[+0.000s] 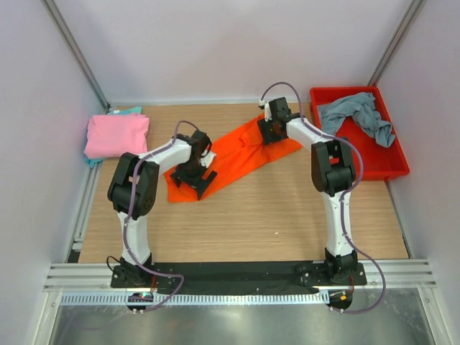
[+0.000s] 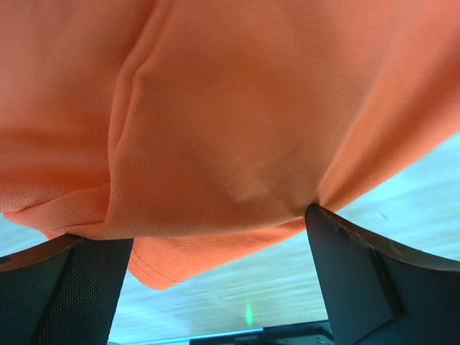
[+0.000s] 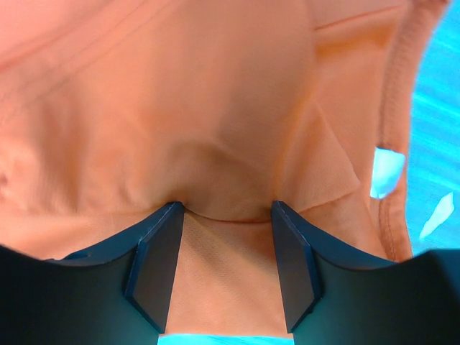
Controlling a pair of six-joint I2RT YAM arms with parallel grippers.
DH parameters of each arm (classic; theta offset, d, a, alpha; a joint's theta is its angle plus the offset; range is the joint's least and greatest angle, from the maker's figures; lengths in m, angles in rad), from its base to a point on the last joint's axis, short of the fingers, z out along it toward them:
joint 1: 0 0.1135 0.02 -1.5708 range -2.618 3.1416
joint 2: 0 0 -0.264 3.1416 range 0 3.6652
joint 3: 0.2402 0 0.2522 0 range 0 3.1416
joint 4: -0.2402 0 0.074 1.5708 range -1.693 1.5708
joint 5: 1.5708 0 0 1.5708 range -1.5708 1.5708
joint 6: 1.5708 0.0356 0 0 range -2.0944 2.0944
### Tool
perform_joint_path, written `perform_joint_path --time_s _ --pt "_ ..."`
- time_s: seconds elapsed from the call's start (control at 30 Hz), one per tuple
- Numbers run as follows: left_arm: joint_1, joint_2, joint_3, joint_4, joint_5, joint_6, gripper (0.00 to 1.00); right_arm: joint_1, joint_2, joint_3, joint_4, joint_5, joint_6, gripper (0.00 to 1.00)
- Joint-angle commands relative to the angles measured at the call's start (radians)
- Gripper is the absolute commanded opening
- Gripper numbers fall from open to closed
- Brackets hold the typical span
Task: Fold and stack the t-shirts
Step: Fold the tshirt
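Observation:
The bright orange t-shirt [image 1: 237, 154] lies stretched diagonally across the middle of the table. My left gripper [image 1: 195, 178] is at its lower left end. In the left wrist view the jaws [image 2: 194, 226] stand wide apart, with the orange cloth [image 2: 230, 122] draped across the fingertips above the table. My right gripper [image 1: 269, 131] is at the shirt's upper right end. Its jaws [image 3: 226, 212] stand apart, pressed down onto the orange cloth [image 3: 215, 108] that runs between them. A folded pink t-shirt [image 1: 115, 135] lies on a teal one [image 1: 133, 111] at the far left.
A rigid red bin [image 1: 394, 169] stands at the right edge and holds the crumpled grey-blue t-shirt [image 1: 359, 115]. Bare wood table [image 1: 251, 215] lies in front of the orange shirt. White walls close in the back and sides.

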Motion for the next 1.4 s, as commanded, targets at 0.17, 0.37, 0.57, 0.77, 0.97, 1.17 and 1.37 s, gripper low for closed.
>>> perform_joint_path --time_s 0.17,0.37,0.57,0.77,0.97,1.17,1.37 --pt "-0.137 -0.069 -0.157 0.008 -0.061 -0.017 1.0 -0.001 0.164 0.369 -0.115 0.111 -0.09 0.59" --pt "-0.151 -0.172 -0.14 -0.022 -0.114 -0.034 1.0 -0.001 0.193 0.5 -0.126 0.114 -0.047 0.59" --pt "-0.151 -0.301 -0.019 -0.1 -0.168 -0.043 1.0 -0.001 0.017 0.325 -0.048 0.114 -0.036 0.59" --pt "-0.151 -0.352 0.026 -0.145 -0.249 -0.011 1.0 -0.002 -0.214 0.071 0.029 0.058 0.028 0.59" --pt "-0.154 -0.341 -0.17 -0.03 -0.317 0.172 1.0 -0.002 -0.301 -0.118 0.075 -0.051 0.097 0.59" --pt "-0.154 -0.402 -0.295 0.059 -0.421 0.273 1.0 -0.002 -0.304 -0.224 0.158 -0.09 0.131 0.59" --pt "-0.154 -0.411 -0.327 0.139 -0.504 0.328 1.0 -0.002 -0.261 -0.238 0.218 -0.091 0.14 0.59"
